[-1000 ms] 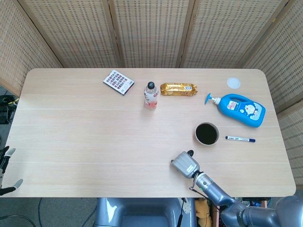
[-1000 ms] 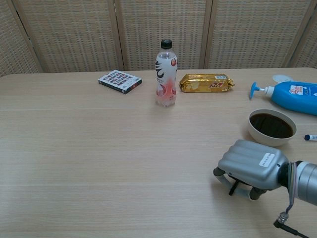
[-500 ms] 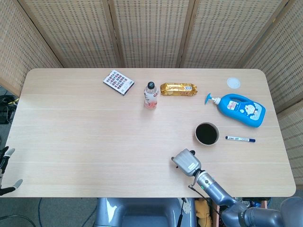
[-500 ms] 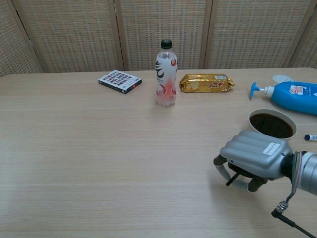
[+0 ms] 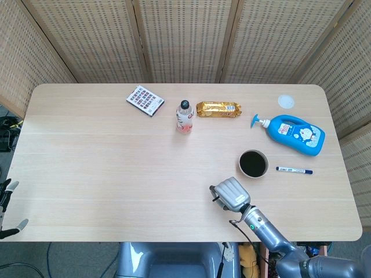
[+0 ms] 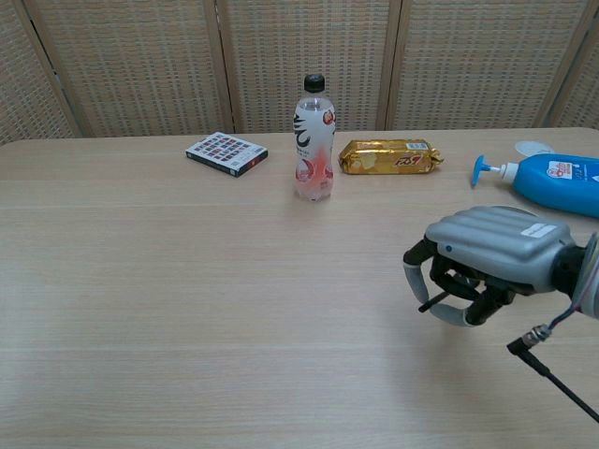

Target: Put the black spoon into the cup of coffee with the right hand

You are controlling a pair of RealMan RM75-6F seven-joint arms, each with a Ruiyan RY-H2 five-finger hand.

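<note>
In the lower right of the chest view, we see the right hand raised above the table, its fingers curled around the black spoon; only a thin dark end of the spoon shows below the fingers. In the head view, the same hand sits lower centre-right, just below and left of the cup of coffee, apart from it. The cup stands right of centre, with a pen beside it and a blue bottle above. The left hand shows at the lower left edge; it is open and empty.
</note>
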